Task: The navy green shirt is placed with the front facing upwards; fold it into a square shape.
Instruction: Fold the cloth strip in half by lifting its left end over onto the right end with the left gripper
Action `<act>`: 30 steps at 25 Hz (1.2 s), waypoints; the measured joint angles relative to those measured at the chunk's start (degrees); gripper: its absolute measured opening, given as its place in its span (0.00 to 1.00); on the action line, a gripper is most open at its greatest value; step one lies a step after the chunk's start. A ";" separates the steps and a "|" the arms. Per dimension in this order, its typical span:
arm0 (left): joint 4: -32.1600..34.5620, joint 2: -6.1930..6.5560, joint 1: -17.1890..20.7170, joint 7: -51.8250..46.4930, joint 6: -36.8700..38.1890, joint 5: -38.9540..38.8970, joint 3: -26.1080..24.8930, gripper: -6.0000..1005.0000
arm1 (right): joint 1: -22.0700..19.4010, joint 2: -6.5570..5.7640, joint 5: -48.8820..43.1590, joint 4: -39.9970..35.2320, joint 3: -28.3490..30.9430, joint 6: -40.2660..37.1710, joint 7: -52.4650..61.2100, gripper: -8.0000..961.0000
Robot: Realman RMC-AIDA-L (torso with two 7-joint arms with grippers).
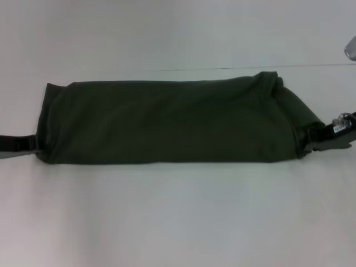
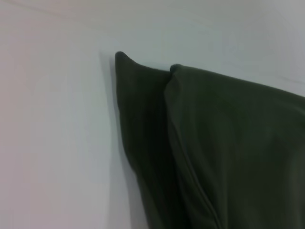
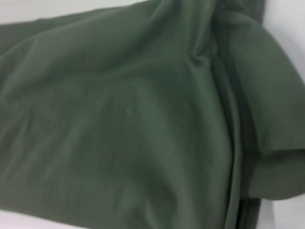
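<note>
Green shirt folded into a long band across the white bench, left claw and right claw at its ends, both gripping it

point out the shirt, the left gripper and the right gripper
shirt (image 1: pixel 167 122), head view, middle of the folded cloth
left gripper (image 1: pixel 22 144), head view, dark tip at the shirt's left end
right gripper (image 1: pixel 325 136), head view, black body at the shirt's right end

The shirt is soft, matt cloth, lightly creased. The table looks smooth, white and faintly sheened.
</note>
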 joint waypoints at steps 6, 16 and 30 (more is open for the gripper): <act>5.46 0.26 1.85 -1.73 8.55 3.57 -1.55 0.03 | -2.25 -0.11 -0.05 -3.92 -0.04 -9.73 -1.21 0.01; 11.66 1.33 4.02 -2.33 24.63 9.62 -7.30 0.03 | -5.37 -0.20 -2.07 -5.71 -0.05 -21.79 -5.52 0.01; 12.17 2.07 5.79 1.31 42.06 13.64 -13.00 0.04 | -5.84 -0.25 -6.15 -5.72 -0.04 -29.70 -10.29 0.01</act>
